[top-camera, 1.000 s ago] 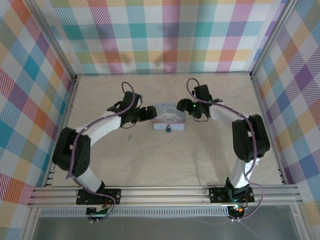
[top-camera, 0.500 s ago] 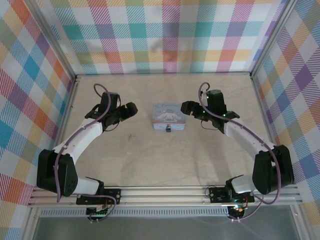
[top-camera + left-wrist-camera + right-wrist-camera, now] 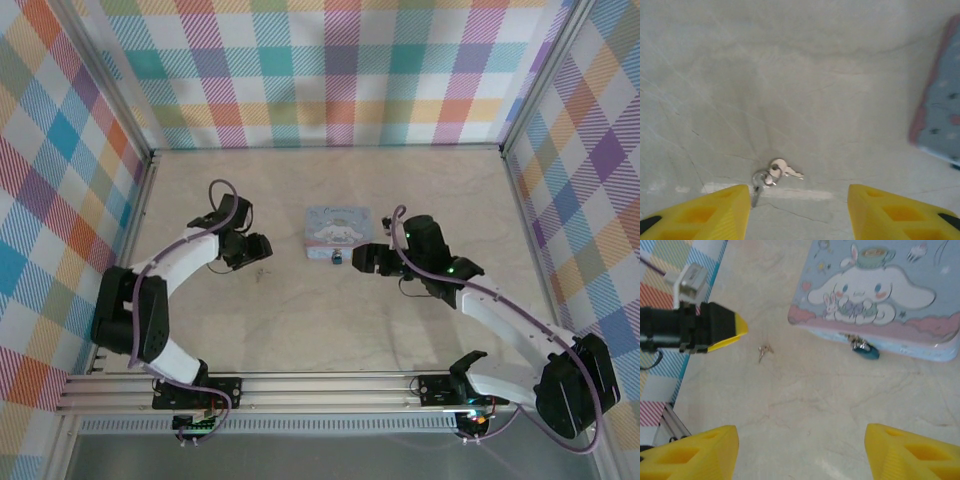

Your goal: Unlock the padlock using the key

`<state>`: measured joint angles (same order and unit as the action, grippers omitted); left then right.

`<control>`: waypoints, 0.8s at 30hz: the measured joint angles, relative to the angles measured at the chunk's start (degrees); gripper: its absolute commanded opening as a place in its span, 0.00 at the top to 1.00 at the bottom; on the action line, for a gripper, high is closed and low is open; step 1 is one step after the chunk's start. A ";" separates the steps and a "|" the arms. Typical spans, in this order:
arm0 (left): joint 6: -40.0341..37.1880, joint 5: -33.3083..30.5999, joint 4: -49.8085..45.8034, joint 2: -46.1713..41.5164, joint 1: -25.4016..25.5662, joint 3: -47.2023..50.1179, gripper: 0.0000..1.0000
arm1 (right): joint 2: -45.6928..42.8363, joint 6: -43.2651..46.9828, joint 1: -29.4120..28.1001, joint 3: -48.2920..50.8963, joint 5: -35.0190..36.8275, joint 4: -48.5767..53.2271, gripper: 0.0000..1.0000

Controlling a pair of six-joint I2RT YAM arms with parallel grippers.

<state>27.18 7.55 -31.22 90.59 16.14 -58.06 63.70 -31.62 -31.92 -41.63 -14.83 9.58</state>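
Nothing is unlocked yet: I am hovering open left fingers (image 3: 705,212) over the tiny metal key (image 3: 774,172), open right fingers (image 3: 695,450) facing the small bluish padlock (image 3: 865,349) on the pastel tin (image 3: 920,270).

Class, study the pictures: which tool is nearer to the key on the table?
Left. The left tool is open right by the key, which lies just ahead of its fingers. The right tool is farther off, with the padlock between it and the key.
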 measured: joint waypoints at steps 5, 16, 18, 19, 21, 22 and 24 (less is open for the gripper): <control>-0.98 -1.31 -0.59 5.51 1.44 -2.40 0.47 | -0.07 -0.13 -0.83 1.57 0.79 0.00 0.32; -2.99 -6.99 -3.37 9.40 4.39 -5.57 0.46 | 0.55 -0.50 -1.16 1.79 0.90 -0.13 0.31; -3.19 -7.45 -3.65 9.62 4.59 -5.57 0.49 | 1.05 -0.52 -1.16 1.79 0.87 -0.20 0.30; -3.43 -7.69 -3.72 9.86 4.74 -5.60 0.50 | 1.33 -0.57 -1.16 1.79 0.87 -0.33 0.30; -3.72 -7.78 -4.04 10.27 4.98 -5.60 0.50 | 1.77 -0.70 -1.16 1.79 0.87 -0.52 0.30; -3.89 -8.00 -4.37 10.47 5.18 -5.57 0.50 | 1.97 -0.72 -1.16 1.79 0.87 -0.52 0.31; -4.09 -8.33 -4.85 10.67 5.60 -5.60 0.50 | 2.19 -0.74 -1.16 1.79 0.87 -0.52 0.30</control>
<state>23.09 -0.78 -36.07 101.25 21.74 -63.66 65.89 -32.36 -33.08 -39.83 -13.96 9.06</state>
